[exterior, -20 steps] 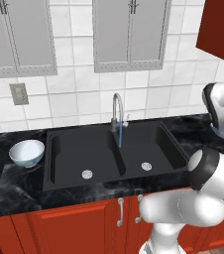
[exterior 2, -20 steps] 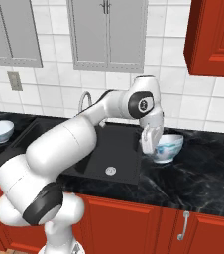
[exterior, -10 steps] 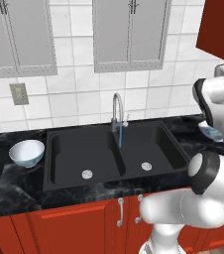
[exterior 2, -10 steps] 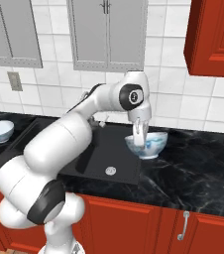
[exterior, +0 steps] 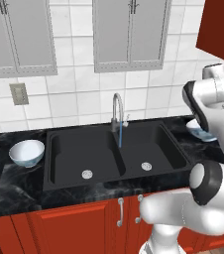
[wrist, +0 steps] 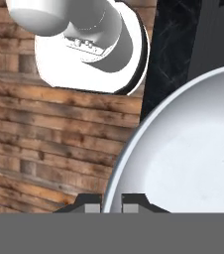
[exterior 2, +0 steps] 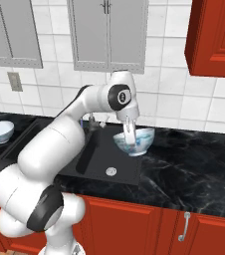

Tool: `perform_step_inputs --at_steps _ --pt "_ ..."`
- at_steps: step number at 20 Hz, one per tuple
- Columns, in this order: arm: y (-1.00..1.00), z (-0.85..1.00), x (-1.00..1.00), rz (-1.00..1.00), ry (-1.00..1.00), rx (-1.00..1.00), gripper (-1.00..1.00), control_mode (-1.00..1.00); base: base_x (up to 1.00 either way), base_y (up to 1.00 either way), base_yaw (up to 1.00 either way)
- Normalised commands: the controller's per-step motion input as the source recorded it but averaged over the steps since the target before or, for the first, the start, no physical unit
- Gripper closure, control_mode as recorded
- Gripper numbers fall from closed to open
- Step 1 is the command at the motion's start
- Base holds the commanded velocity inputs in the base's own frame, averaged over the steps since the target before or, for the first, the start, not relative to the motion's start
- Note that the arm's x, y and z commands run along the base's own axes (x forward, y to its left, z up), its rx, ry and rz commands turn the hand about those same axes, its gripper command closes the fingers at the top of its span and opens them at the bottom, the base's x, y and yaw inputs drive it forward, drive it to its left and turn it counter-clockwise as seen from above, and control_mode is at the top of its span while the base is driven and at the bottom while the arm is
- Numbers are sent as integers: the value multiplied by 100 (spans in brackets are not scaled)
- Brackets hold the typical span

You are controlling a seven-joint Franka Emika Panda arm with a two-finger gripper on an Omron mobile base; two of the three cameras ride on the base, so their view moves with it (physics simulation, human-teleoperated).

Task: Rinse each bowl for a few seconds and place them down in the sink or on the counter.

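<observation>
We see the counter [exterior 2: 194,169] and black sink [exterior: 114,154] under running water; our gripper [exterior 2: 129,141] clenches the held bowl [exterior 2: 134,142] by its rim above the sink's right edge, while a second bowl [exterior: 27,152] sits left.

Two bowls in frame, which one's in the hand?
The right bowl, lifted over the sink's right edge with the hand clamped on its rim. The left bowl sits untouched on the counter left of the sink.
</observation>
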Motion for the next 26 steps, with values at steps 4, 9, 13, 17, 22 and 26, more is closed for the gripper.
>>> perform_step_inputs --at_steps 4,9,13,17,22,26 --pt "26 -5 7 13 -6 3 100 -100 0 0 0" --pt "24 -4 14 12 2 8 100 -100 0 0 0" --pt "18 -4 32 15 16 17 100 -100 0 0 0" --pt "22 -4 26 16 10 14 100 -100 0 0 0" --pt "24 -11 24 14 2 13 100 -100 0 0 0" --pt "25 -20 24 14 0 6 100 -100 0 0 0"
